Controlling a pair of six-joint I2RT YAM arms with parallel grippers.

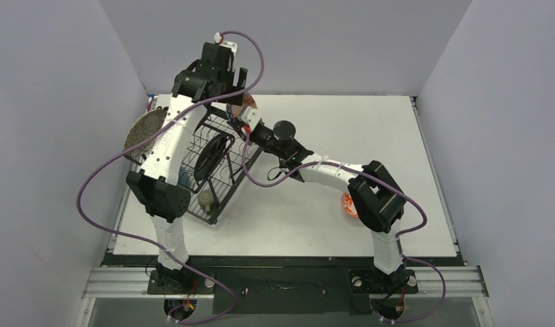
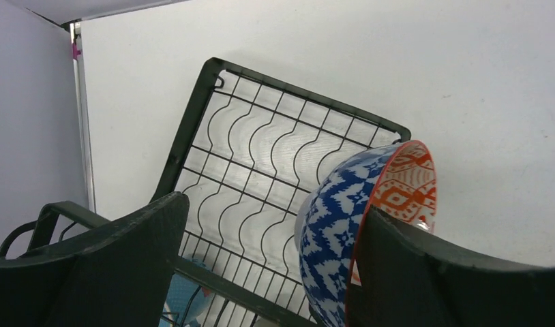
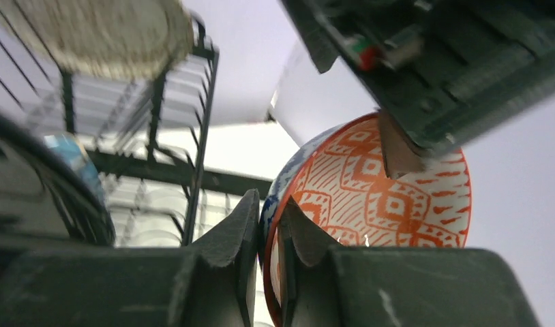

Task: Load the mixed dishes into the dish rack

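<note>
The patterned bowl (image 3: 370,197) hangs on edge beside the far end of the dish rack (image 2: 185,129), its rim pinched by the right end effector (image 3: 269,211). The left end effector (image 2: 275,208) stands spread wide around it, likely a handover so the bowl goes in upright. The desk (image 1: 343,129) under the rack is matte white, boxed in by plain pale walls.
</note>
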